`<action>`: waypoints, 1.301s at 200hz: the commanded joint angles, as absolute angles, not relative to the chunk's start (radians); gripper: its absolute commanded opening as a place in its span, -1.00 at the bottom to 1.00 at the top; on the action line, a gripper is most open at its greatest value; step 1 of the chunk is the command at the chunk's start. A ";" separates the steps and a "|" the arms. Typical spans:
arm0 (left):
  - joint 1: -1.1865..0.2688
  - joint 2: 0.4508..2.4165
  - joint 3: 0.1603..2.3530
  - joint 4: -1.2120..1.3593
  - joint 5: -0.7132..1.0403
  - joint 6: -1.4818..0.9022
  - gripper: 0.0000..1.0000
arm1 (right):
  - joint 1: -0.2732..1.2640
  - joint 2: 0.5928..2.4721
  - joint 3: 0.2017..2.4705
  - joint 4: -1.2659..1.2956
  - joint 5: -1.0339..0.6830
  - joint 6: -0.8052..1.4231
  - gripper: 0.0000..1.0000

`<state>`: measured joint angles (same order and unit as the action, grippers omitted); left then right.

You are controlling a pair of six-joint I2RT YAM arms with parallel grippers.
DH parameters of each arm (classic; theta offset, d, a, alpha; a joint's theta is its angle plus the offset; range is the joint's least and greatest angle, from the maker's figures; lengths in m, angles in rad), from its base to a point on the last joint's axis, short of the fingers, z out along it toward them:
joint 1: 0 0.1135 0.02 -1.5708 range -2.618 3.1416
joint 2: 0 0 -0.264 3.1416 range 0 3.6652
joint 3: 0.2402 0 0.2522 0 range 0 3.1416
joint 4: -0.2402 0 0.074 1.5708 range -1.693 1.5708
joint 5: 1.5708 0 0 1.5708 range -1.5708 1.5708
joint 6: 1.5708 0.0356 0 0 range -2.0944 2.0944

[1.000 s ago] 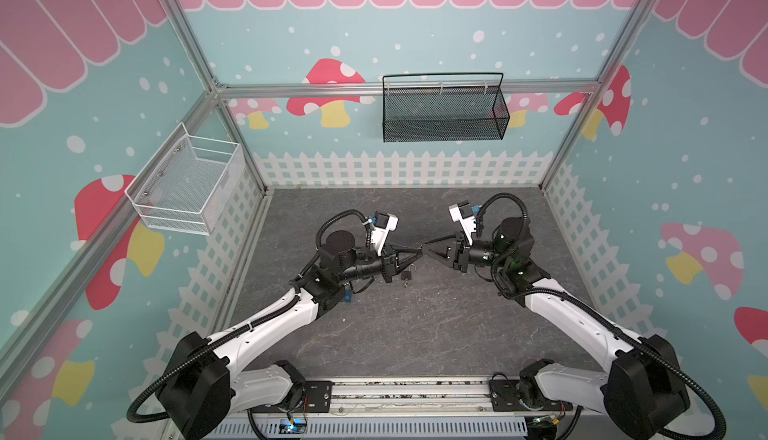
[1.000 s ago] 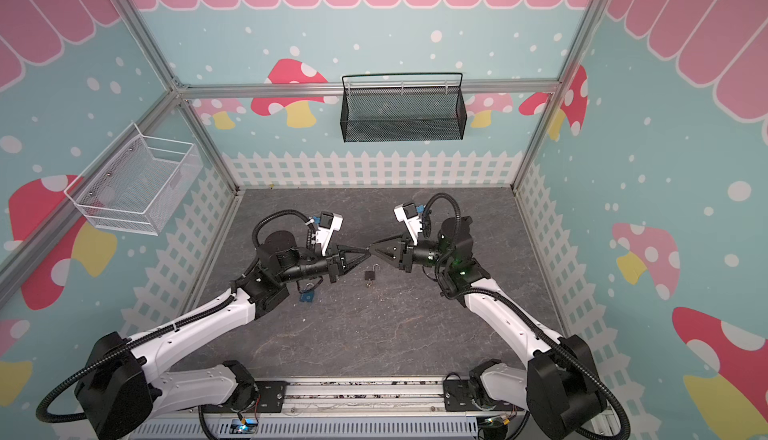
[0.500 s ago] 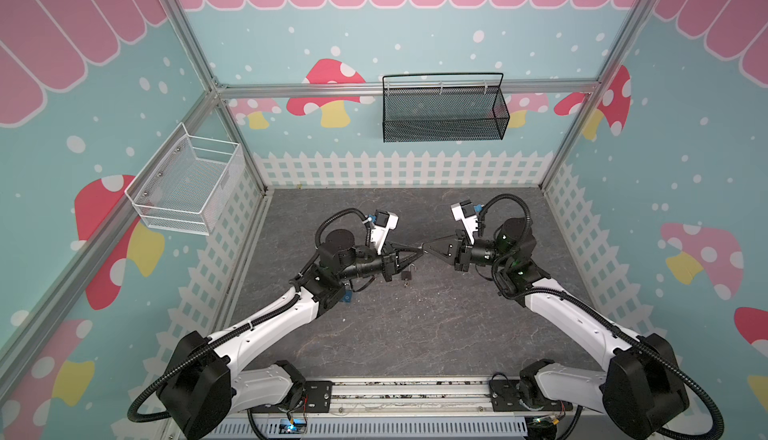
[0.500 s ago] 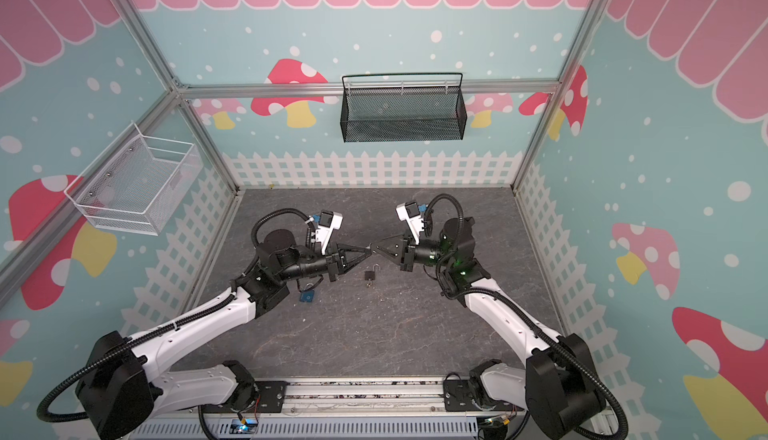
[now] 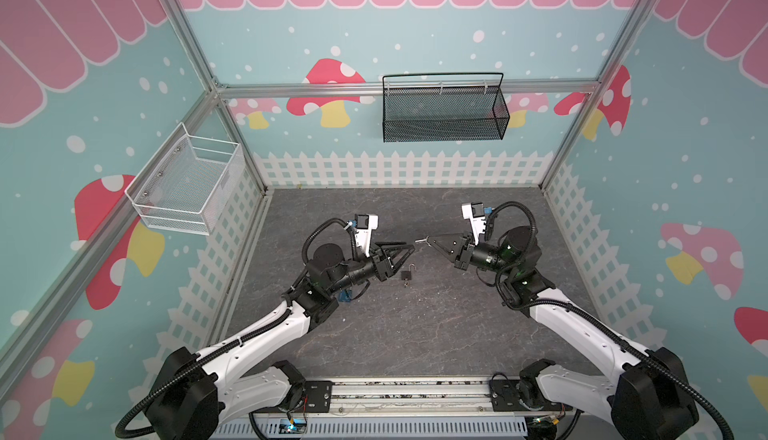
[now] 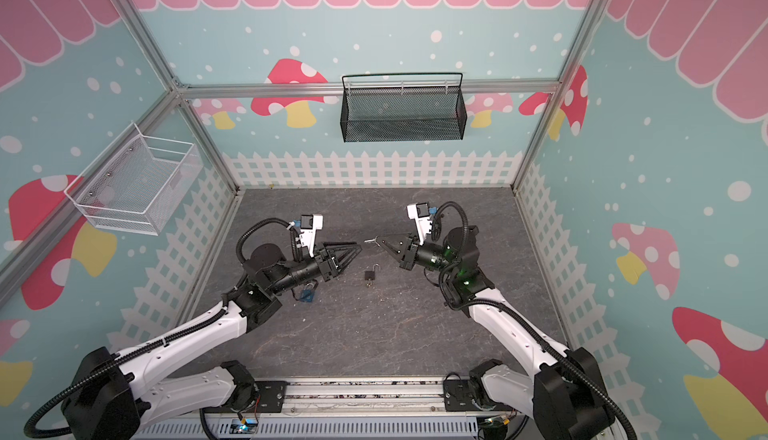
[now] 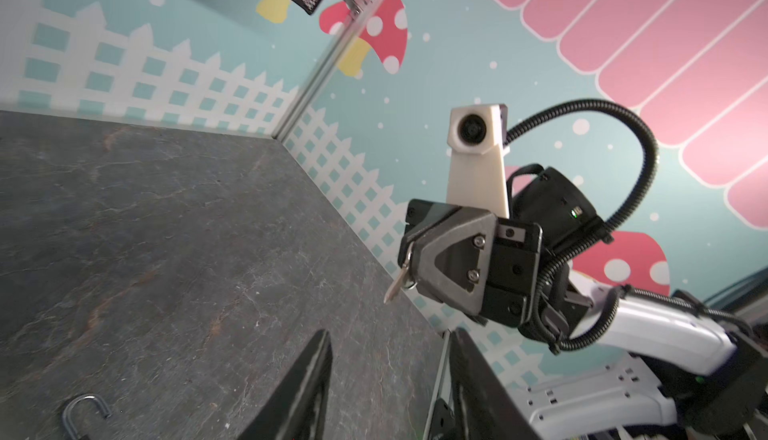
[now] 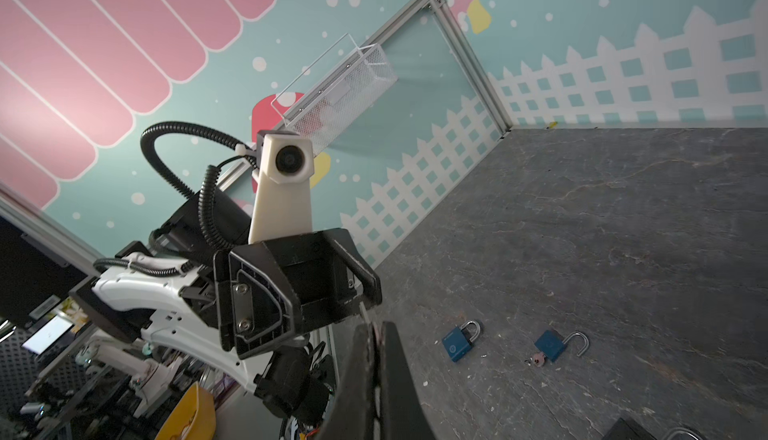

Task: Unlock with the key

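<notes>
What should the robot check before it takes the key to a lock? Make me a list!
1. Key pinched in right hand: ok.
2. Left hand open, apart from key: ok.
3. Shut lock found, flat on table: ok.
4. Its keyhole in sight: cannot tell.
5. Way to it free: not ok, left arm hangs over it in both top views.
6. Other lock stands open, needs no turn: ok.
</notes>
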<state>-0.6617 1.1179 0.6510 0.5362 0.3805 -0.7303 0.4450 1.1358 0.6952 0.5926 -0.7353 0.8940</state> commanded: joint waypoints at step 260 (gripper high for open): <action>-0.799 1.277 0.612 0.942 0.028 -0.963 -0.87 | 0.629 1.157 0.578 0.856 -0.381 1.092 -1.00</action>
